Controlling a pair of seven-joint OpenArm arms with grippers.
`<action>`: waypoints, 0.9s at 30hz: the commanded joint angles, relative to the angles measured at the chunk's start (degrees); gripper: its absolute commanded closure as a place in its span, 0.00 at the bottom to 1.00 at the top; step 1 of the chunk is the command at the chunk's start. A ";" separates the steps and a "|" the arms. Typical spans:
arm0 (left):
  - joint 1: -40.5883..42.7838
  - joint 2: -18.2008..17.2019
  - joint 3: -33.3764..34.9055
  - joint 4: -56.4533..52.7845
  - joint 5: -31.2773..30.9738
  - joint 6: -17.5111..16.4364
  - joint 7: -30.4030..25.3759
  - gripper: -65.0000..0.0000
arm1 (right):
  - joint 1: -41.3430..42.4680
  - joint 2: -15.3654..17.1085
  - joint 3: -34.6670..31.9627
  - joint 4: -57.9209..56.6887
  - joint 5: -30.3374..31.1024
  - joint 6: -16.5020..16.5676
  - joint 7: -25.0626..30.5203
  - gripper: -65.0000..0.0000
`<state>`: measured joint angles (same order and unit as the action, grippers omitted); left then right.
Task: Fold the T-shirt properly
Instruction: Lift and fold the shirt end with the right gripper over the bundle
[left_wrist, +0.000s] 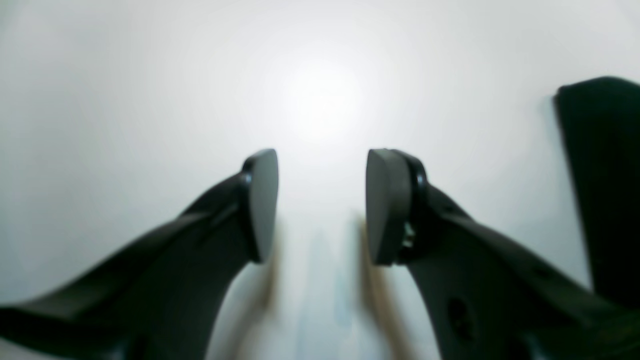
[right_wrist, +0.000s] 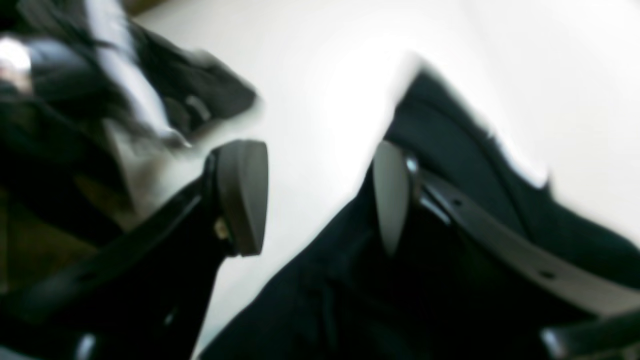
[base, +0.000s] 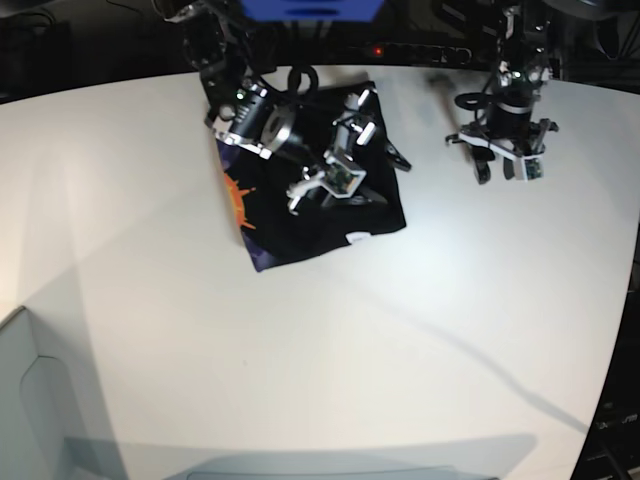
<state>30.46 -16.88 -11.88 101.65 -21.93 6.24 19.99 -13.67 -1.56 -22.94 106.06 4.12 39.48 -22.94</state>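
The T-shirt (base: 310, 195) lies bunched into a rough black square on the white table (base: 330, 340), up toward the twelve o'clock edge and a little left of centre in the base view, its orange print showing along the nine o'clock side and a small white tag near the five o'clock corner. The right gripper (base: 330, 180) hangs with its fingers over the three o'clock edge of that cloth. From its own wrist camera the two fingers (right_wrist: 242, 195) stand wide apart, bright table showing in the gap between them, nothing pinched, with dark fabric spreading under and behind the three o'clock finger. Over at the two o'clock part of the table, well apart from the shirt, the left gripper (base: 505, 165) points down at bare surface. Its wrist view shows the pads (left_wrist: 262, 205) parted with only white table between them, holding nothing, and a dark blurred shape at the three o'clock edge that I cannot identify.
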 joint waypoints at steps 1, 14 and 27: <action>-0.08 -0.74 -0.38 0.82 0.44 0.05 -1.31 0.57 | 0.44 0.11 0.74 2.55 0.76 0.52 1.18 0.47; 0.00 -0.74 -0.47 0.90 0.00 0.05 -1.31 0.57 | 1.94 0.46 9.80 0.01 0.50 0.52 0.74 0.47; 3.34 -0.65 -0.30 4.86 0.00 0.05 -1.31 0.57 | 13.28 -7.10 0.30 -20.74 0.76 0.52 1.36 0.47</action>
<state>33.65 -17.12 -11.90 105.43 -22.11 6.22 19.92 -1.10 -7.94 -22.57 84.23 3.66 39.40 -23.14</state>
